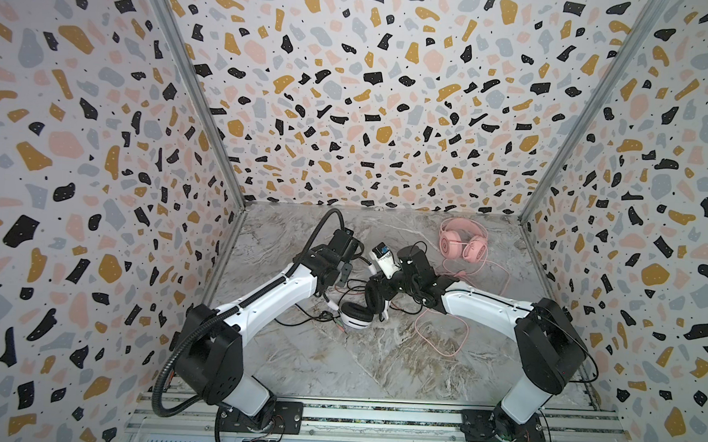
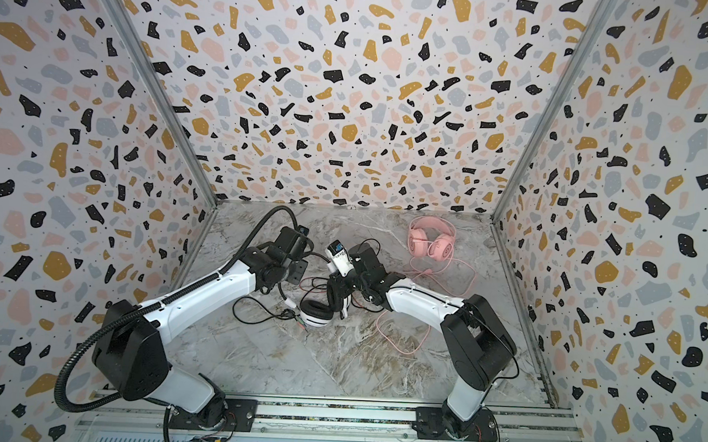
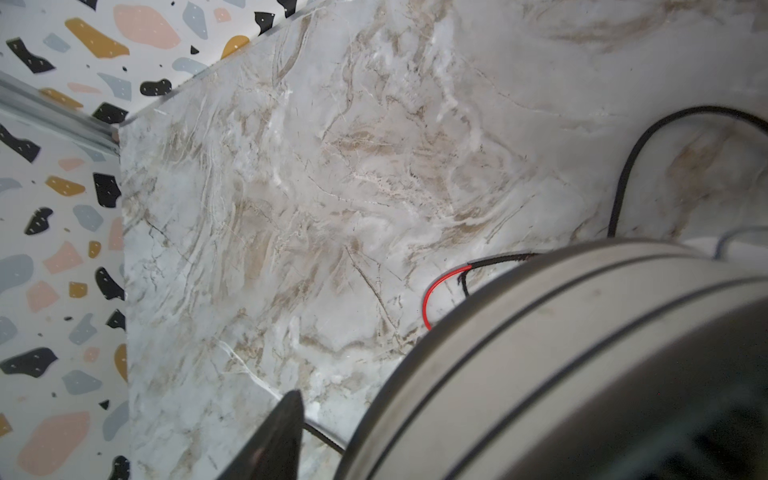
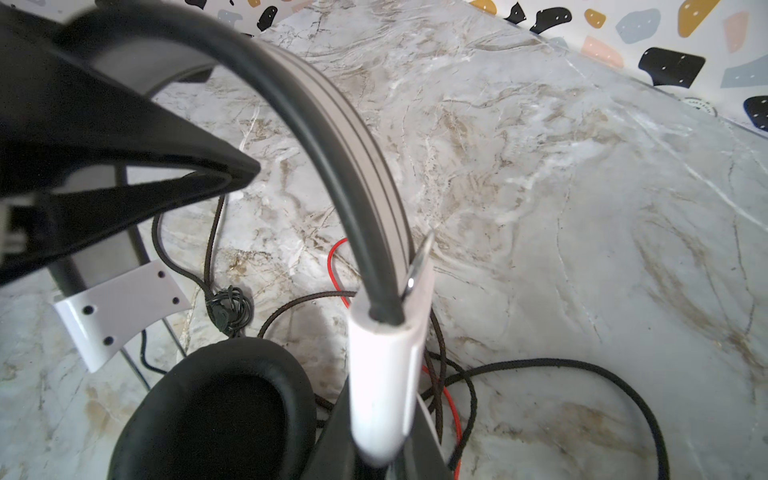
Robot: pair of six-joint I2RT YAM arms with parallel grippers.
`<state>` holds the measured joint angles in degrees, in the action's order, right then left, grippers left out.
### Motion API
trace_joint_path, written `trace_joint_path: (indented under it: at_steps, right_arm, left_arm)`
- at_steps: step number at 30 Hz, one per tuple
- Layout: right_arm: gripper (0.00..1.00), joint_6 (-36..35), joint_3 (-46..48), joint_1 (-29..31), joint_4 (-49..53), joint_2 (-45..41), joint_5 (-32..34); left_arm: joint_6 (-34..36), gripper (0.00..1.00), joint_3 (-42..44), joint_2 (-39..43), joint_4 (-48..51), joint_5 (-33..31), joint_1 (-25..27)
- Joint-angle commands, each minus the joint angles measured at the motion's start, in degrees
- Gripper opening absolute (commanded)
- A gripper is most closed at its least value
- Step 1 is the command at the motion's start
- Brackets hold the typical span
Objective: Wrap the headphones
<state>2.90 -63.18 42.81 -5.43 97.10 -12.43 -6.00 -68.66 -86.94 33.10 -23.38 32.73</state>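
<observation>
bright, even light; soft shadows; wrist views blur near parts; top views bow at edges

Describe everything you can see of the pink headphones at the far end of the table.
The pink headphones are pink all over, in what looks like smooth plastic: two round ear cups joined by a thin arched headband. In both top views they lie on the marble table near its far edge, right of the middle. Their pink cable is unwrapped and trails toward the front in loose loops on the table. Only the table seems to touch them.
</observation>
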Motion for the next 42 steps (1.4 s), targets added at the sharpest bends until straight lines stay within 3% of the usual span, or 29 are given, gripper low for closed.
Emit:
trace_joint_path:
  at_steps: [1,10,14,19,23,27,33,37,42]
  right_arm:
    - [0.04,0.4,-4.0,-0.2,-0.9,-4.0,-1.8]
    - [0.05,0.8,-2.7,-0.1,-1.6,-5.7,-3.8]
    - [0.25,1.5,-2.3,-0.2,-1.8,-6.0,-3.3]
    - [0.57,2.1,-1.6,-0.8,-1.4,-8.3,-3.2]
    - [0.74,4.4,1.9,-2.8,-3.1,-13.4,-4.5]
    - [0.78,9.3,7.8,-8.6,-7.1,-19.3,-9.5]
    - [0.82,14.4,17.3,-17.6,-13.4,-22.5,-16.9]
    - [0.84,16.4,21.6,-17.9,-18.4,-20.9,-17.9]
    - [0.91,21.7,23.5,-15.6,-29.0,-15.3,-24.9]
  left_arm:
    - [0.9,0.49,-1.9,-0.1,0.1,0.8,-0.1]
    - [0.9,0.12,-1.9,-2.4,-0.1,2.2,-0.3]
    - [-0.3,0.00,-0.9,-1.1,-1.3,1.7,-1.0]
    - [-1.7,0.00,0.3,1.3,-2.2,5.4,-5.3]
    - [-2.5,0.00,1.1,4.7,-3.4,9.7,-9.4]
    - [-3.1,0.00,0.4,9.8,-3.5,12.0,-12.1]
    - [-4.9,0.00,-6.3,15.1,-1.8,23.0,-16.6]
    - [-7.2,0.00,-12.9,15.1,-0.2,28.6,-17.1]
    - [-13.0,0.00,-19.0,15.0,-2.1,38.2,-17.1]
